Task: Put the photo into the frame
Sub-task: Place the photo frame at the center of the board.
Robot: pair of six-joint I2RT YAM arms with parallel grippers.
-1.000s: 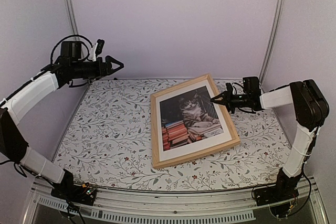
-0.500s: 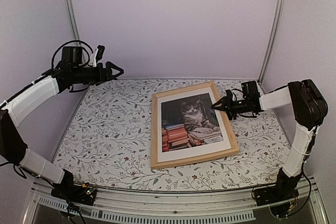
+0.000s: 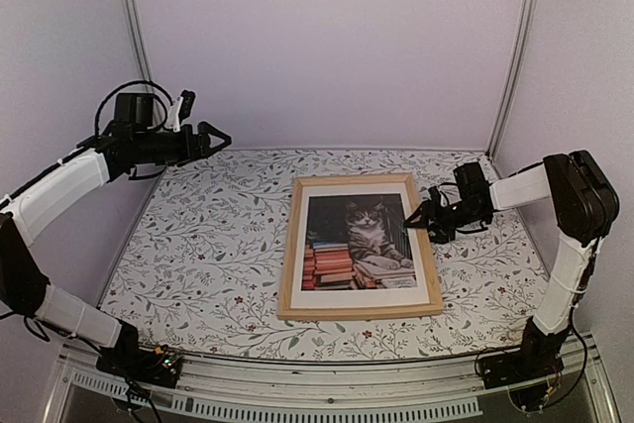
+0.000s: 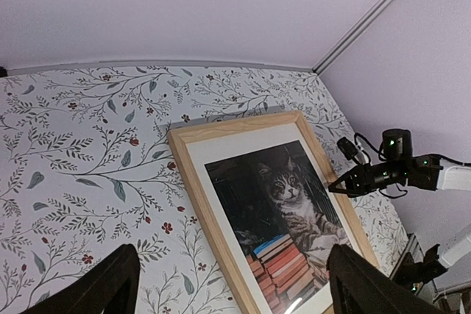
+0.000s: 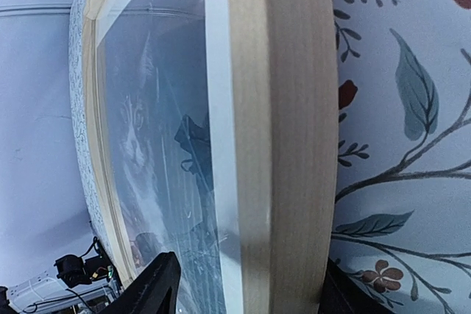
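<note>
The light wood frame (image 3: 289, 250) lies flat in the middle of the flowered table, glass side up. Inside it sits the photo (image 3: 357, 245) of a grey tabby among red and orange books. My right gripper (image 3: 416, 221) is low at the frame's right rail, jaws open and astride it. The right wrist view shows that rail (image 5: 287, 145) between my fingers (image 5: 158, 288), with a gap on the glass side and the photo (image 5: 147, 145) dim behind reflections. My left gripper (image 3: 220, 136) hangs high at the far left, open and empty. From there the frame (image 4: 193, 174) and photo (image 4: 287, 211) lie below.
A white mat border (image 3: 297, 245) surrounds the photo inside the frame. The flowered tablecloth (image 3: 208, 245) covers the table. Lilac walls close the back and both sides, with metal posts (image 3: 134, 27) in the far corners.
The frame's right side, held raised a second ago, has come down flat and the frame has turned square to the table. My right gripper has opened off the rail. The left arm barely moved.
</note>
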